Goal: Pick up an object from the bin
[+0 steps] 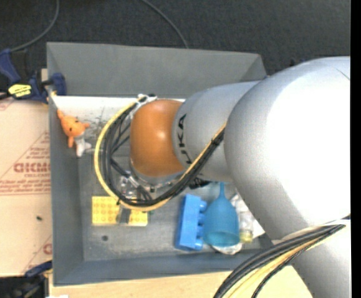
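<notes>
Yellow studded plate (105,209), a flat toy building piece, lies on the floor of the grey bin (155,67) in the lower left part of the frame, and it is the thing nearest to the gripper (128,202). The gripper hangs directly above the right part of this plate, under the orange cover (154,138) of the wrist and a loop of black and yellow cables (106,148). These hide it so much that one cannot tell if it is wide or narrow, or if it touches the plate. Nothing is seen held in it. To the right, well apart from the plate, lies a blue brick (191,222) and just beside it a blue plastic cup (221,223). An orange toy (73,128) lies in the upper left corner of the bin. The plate is probably light, stiff, hard plastic and not fragile, but it is thin and lies flat, so it may be difficult to get hold of. A grasp across its two opposite edges seems best, with a firm closing, because the smooth sides could slip out
</notes>
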You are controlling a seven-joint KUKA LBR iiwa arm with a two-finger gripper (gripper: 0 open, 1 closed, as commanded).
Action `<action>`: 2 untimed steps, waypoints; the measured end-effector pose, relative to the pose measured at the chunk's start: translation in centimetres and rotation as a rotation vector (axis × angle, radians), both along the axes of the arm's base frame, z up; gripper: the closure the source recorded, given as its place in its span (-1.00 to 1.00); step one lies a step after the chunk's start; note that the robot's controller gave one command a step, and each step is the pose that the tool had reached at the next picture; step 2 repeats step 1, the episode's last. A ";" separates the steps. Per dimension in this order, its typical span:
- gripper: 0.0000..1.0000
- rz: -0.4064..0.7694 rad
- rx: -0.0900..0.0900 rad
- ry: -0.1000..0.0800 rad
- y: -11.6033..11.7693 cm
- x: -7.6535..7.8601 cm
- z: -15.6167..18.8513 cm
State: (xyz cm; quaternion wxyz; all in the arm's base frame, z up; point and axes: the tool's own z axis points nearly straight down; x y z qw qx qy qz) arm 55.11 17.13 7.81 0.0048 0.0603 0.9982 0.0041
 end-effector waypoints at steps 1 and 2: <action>1.00 -0.034 0.009 -0.016 -1.5 -1.0 -0.2; 1.00 -0.034 0.009 -0.016 -1.5 -1.0 -0.2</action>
